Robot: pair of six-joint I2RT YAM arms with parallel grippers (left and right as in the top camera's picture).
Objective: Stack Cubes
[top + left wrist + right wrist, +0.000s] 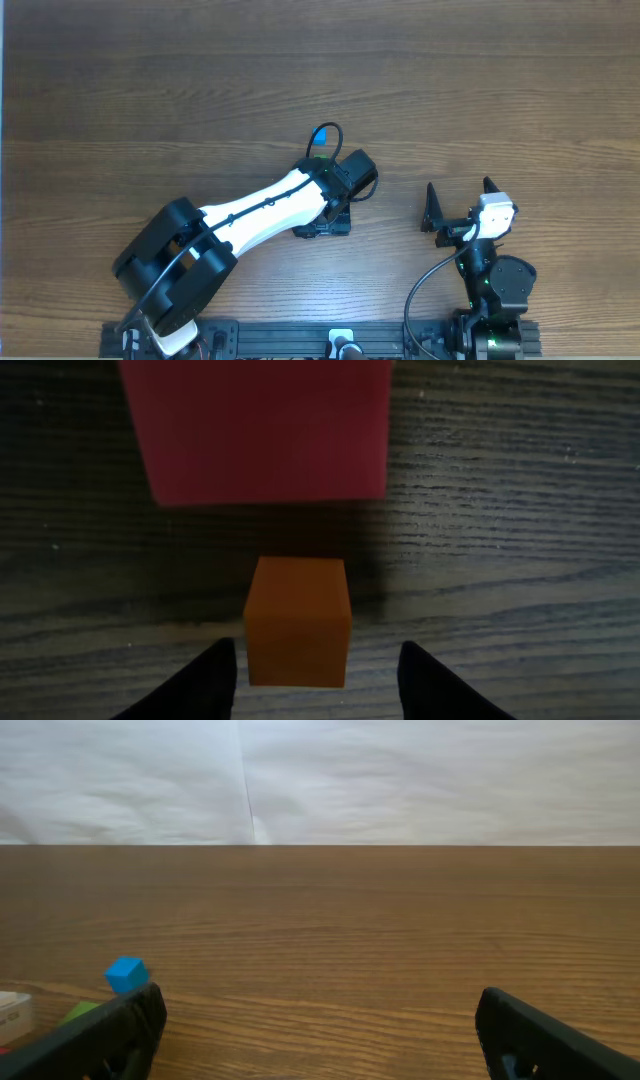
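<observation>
**Open left gripper straddles the orange cube, off-centre**

The left gripper (317, 650) stands with its jaws spread wide on either side of the orange cube (297, 622). Neither finger appears to touch it. The gap is uneven: one finger sits just beside the cube's face and the other stands clearly farther off. The orange cube rests flat on the wooden table (520, 510).

A red block (260, 430) lies near the orange cube on the side away from the fingers. It looks the bigger of the two, with a strip of bare table between them. The blue cube (322, 135) sits well apart from the orange cube, farther out from the arm bases. The right gripper (457, 200) is also well apart from the orange cube, off to the right near its own base, with its jaws wide and nothing between them.

The likely trouble is the lopsided gap. If the jaws close now, the nearer finger should meet the orange cube first and may shove or twist it, leaving a skewed grip. A cube carried crooked could land tilted on the red block and slide off. Any forward drift while closing could also nudge the orange cube into the red block.
</observation>
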